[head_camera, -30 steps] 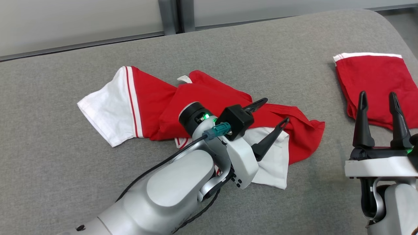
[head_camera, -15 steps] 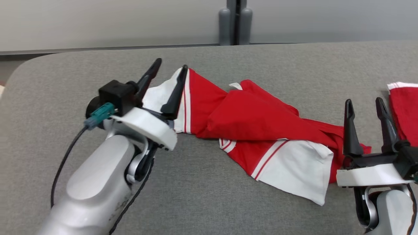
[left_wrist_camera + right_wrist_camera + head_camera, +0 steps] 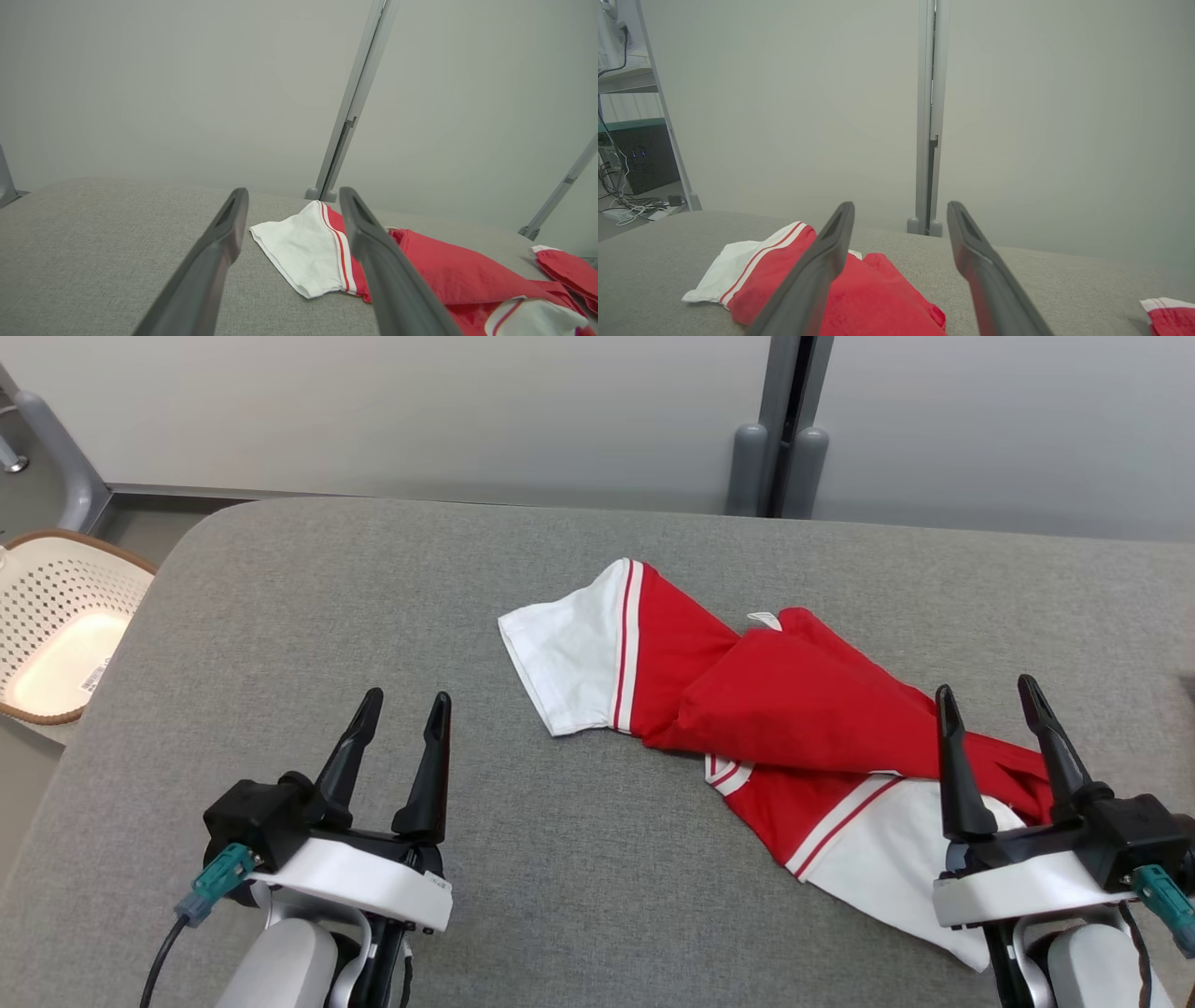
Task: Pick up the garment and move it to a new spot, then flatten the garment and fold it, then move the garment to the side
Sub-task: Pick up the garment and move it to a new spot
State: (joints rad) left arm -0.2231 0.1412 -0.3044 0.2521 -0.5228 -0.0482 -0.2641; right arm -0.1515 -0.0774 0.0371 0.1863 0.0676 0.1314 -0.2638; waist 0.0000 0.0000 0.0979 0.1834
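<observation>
both long dark tapered jaws are apart and empty: left jaws over bare grey felty table point(image 3: 308, 588), right jaws over the near end of the crumpled red-and-white garment point(image 3: 794, 709) lying mid-table. left jaws have backed off the far white sleeve point(image 3: 560, 658).

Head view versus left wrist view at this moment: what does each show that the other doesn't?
Head view: a perforated basket off the left end of the padded table, and the right gripper, open. Left wrist view: a second red garment at the far right. Both: the crumpled red-and-white garment lying free on the table, and the open left gripper.
</observation>
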